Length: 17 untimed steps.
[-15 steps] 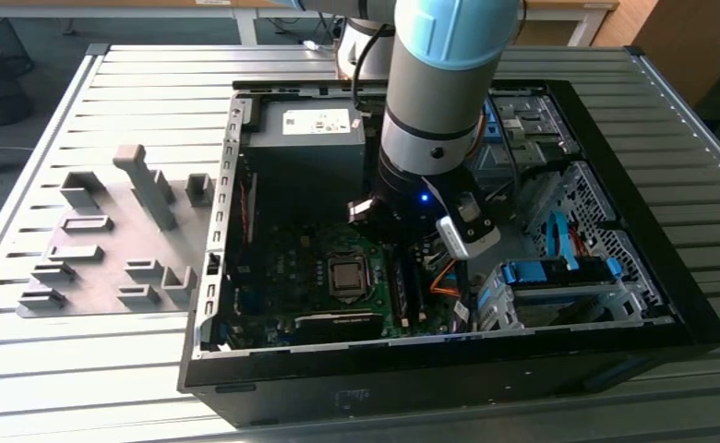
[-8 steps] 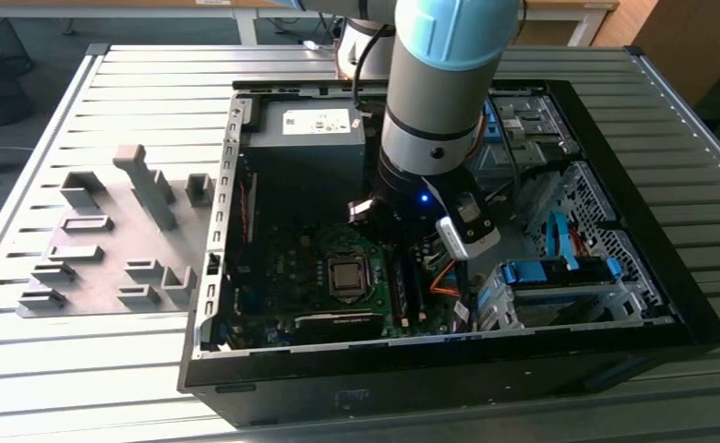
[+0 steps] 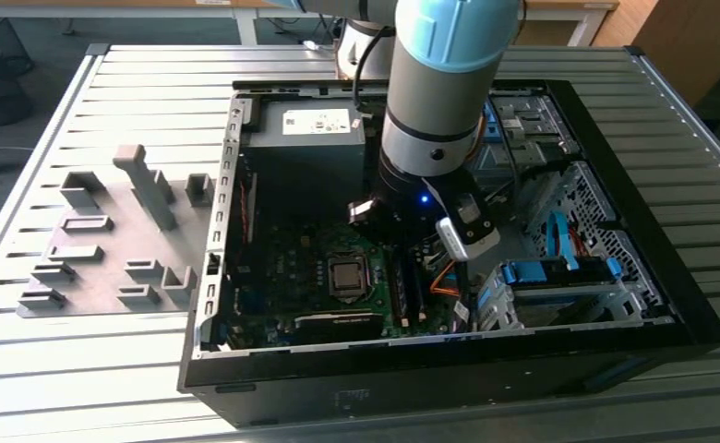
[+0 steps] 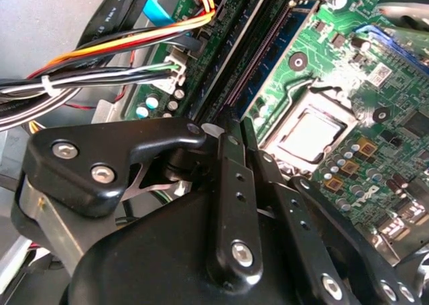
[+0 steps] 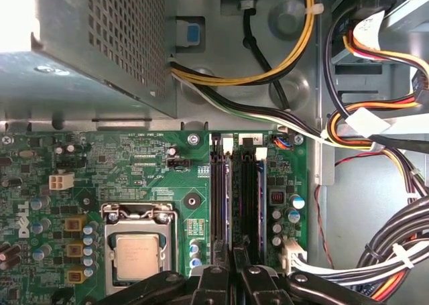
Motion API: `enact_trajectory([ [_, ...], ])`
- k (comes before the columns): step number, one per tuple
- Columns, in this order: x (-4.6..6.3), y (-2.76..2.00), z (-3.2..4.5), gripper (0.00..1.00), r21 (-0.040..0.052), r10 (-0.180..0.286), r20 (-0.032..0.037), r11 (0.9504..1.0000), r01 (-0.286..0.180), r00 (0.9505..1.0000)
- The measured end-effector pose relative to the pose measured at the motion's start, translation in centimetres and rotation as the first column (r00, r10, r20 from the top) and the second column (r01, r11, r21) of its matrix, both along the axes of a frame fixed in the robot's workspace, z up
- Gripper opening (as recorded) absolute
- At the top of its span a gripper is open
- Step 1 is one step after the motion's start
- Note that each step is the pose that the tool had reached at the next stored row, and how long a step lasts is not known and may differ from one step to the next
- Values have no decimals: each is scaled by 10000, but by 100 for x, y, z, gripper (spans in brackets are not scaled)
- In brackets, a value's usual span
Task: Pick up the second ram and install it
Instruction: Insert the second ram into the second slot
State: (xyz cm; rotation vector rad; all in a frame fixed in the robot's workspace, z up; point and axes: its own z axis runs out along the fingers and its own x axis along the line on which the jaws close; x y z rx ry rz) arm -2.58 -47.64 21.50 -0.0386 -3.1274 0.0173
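Grey ribbed metal forms the desk (image 3: 114, 369), seen from above in the exterior view. Nearest the camera sits the black front wall of an open computer case (image 3: 459, 383), lying on its side with the insides facing up. Just behind that wall is the green motherboard (image 3: 298, 277) with its square processor socket (image 3: 348, 275). On the exterior view's right, blue drive-bay clips (image 3: 545, 272) sit in a metal cage.

A robot arm (image 3: 440, 111), silver with pale blue joint caps, comes down steeply from above into the middle of the case. Its wrist is almost vertical, with a small blue light glowing on it. The black pincer (image 5: 234, 268) hangs low over the motherboard, directly above one end of the bank of memory slots (image 5: 238, 198). The pincer is together; whether it is clamped on anything thin cannot be told.

The second ram (image 5: 261, 198) appears as a thin blue-green strip standing on edge among those slots, beside the processor socket. In the second wrist view the same strip (image 4: 271, 60) runs away from the pincer (image 4: 244, 147), next to a dark slot. Whether the pincer touches it is unclear.

Bundles of coloured cables (image 5: 375, 124) cross beside the slots. Farther back lies the grey power supply (image 3: 305, 138).

On the exterior view's left, a grey holder block (image 3: 114, 240) with upright pegs rests on the desk. Beyond the desk are a dark floor and wooden furniture.
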Motion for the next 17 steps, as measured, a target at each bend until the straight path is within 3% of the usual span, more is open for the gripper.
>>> enact_trajectory([
  [17,0,0,11,14,3,0,0,10000,0,10000],
])
